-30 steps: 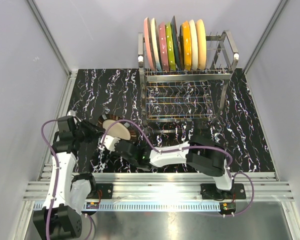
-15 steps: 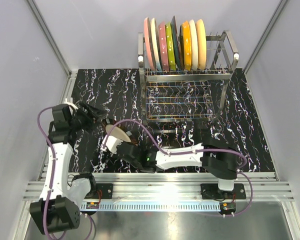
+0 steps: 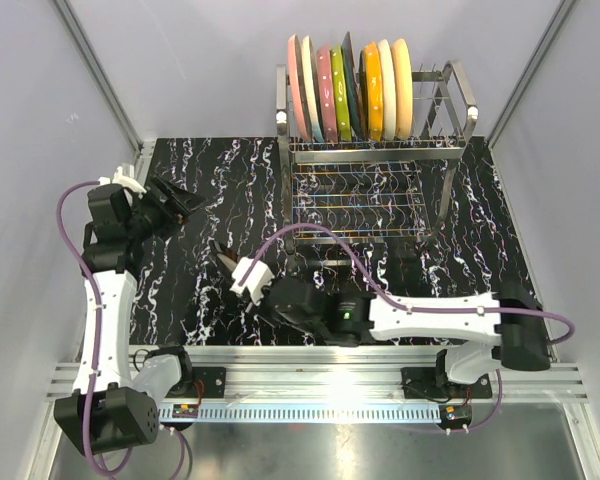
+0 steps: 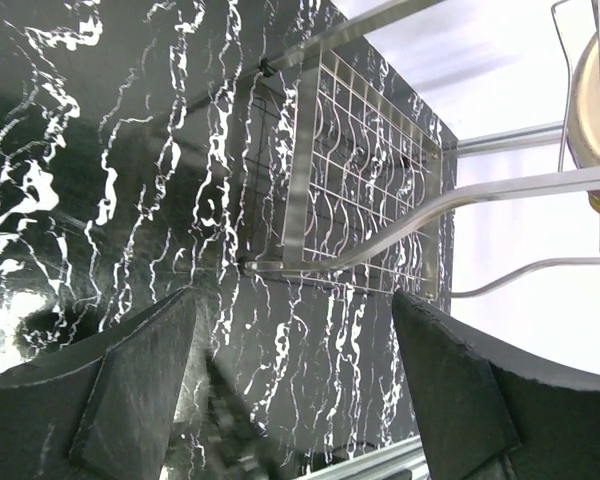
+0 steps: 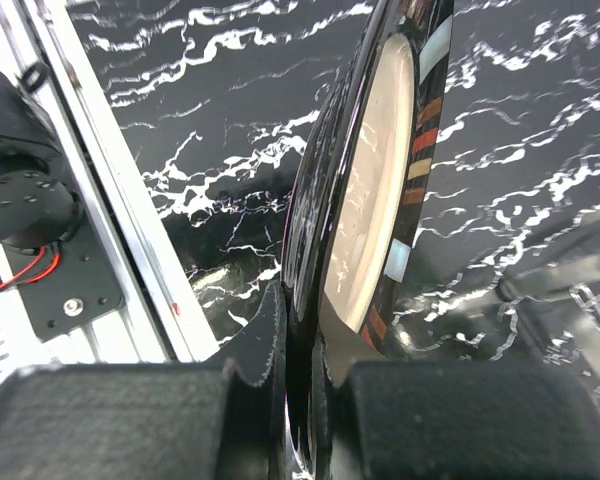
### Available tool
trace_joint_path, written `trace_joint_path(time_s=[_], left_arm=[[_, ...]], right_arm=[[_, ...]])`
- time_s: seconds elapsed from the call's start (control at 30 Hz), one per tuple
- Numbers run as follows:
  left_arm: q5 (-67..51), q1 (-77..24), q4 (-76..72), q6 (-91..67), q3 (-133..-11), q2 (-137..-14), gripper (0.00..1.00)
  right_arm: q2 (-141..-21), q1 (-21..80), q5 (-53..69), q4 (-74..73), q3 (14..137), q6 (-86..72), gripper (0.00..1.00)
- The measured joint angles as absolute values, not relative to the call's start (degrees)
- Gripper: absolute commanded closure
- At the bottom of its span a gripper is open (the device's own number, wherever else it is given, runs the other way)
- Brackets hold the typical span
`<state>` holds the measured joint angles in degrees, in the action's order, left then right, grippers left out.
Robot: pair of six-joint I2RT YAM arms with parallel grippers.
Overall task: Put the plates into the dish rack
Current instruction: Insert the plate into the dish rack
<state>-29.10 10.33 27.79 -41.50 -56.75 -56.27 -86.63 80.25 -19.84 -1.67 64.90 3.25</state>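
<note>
My right gripper (image 3: 236, 272) is shut on the rim of a black-rimmed plate (image 3: 224, 256), held on edge well above the dark marble tabletop. In the right wrist view the plate (image 5: 380, 190) shows a cream centre and a black rim with coloured marks, pinched between my fingertips (image 5: 270, 340). My left gripper (image 3: 177, 206) stands open and empty at the left of the table, away from the plate; its fingers (image 4: 130, 390) are spread wide. The dish rack (image 3: 450, 145) stands at the back right, with several plates (image 3: 348, 90) upright in its top tier.
The rack's lower tier (image 3: 355, 205) is a bare wire grid, which also shows in the left wrist view (image 4: 370, 200). A metal rail (image 3: 310, 365) runs along the near table edge. Grey walls close in the left, right and back sides.
My left gripper opened, let go of the plate and drew back up and toward the back of the table. My right arm stretched out, still gripping the plate, and the plate now stands edge-on.
</note>
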Motion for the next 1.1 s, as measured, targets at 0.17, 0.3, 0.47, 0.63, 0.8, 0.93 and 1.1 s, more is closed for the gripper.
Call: trace_joint_path(time_s=[0.17,0.3,0.47,0.63,0.8,0.93,1.1], left_arm=[[-28.25,10.9,27.77,-40.4,-56.66,-56.27,0.16],[-27.81,10.94,27.73,-39.77,-55.2,-55.92,0.14],[-27.62,10.96,27.7,-38.76,-51.66,-55.13,0.13],[-27.59,10.96,27.68,-37.85,-49.43,-55.11,0.12],[-27.62,11.0,27.29,-37.15,-48.8,-55.11,0.1],[-27.62,11.0,27.24,-36.53,-48.66,-55.11,0.09],[-27.62,11.0,27.22,-35.42,-48.66,-55.7,0.06]], right_arm=[[-82.02,80.25,-19.51,-9.26,68.86,5.13,1.0],[-81.43,80.25,-18.44,-15.29,77.49,7.92,1.0],[-78.52,80.25,-18.33,-16.99,86.78,11.6,1.0],[-74.41,80.25,-20.67,-16.99,92.31,16.4,1.0],[-74.35,80.25,-26.02,-17.54,99.07,23.16,1.0],[-74.96,80.2,-28.56,-18.0,103.24,27.57,1.0],[-75.55,80.42,-31.75,-17.69,108.49,33.89,1.0]])
